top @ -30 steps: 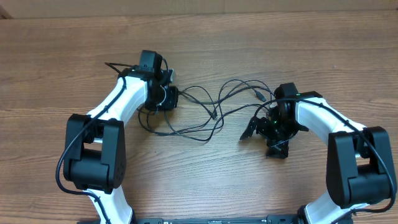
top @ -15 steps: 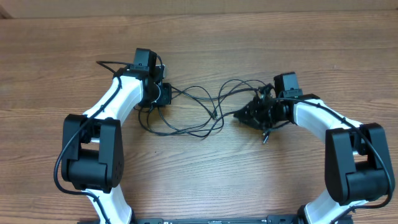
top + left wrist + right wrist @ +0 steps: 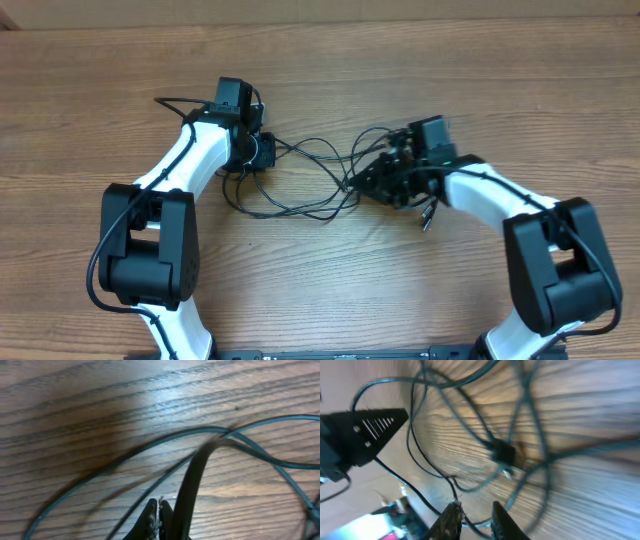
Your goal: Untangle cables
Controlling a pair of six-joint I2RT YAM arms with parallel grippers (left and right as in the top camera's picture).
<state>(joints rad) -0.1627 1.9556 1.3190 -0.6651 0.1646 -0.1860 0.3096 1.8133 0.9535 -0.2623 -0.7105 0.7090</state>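
The cables (image 3: pixel 318 150) lie as a loose black tangle on the wooden table between my two grippers. My left gripper (image 3: pixel 267 152) is at the tangle's left end. In the left wrist view its fingertips (image 3: pixel 158 510) are pressed together, with a thick blurred cord (image 3: pixel 192 480) rising right beside them. My right gripper (image 3: pixel 368 184) reaches into the tangle's right side. In the right wrist view its jaws (image 3: pixel 476 512) stand a narrow gap apart, with a thin cable (image 3: pixel 470 522) crossing between them. A small plug (image 3: pixel 504 454) sits at a cable crossing ahead.
A short plug end (image 3: pixel 427 219) lies just below the right arm's wrist. A cable loop (image 3: pixel 290 211) sags toward the front between the arms. A black wedge-shaped part (image 3: pixel 365 430) fills the upper left of the right wrist view. The table (image 3: pixel 330 290) is bare wood.
My right gripper has swung left and up into the tangle, and its jaws have narrowed from wide open. My left gripper shifted slightly up and left at first, then stayed put.
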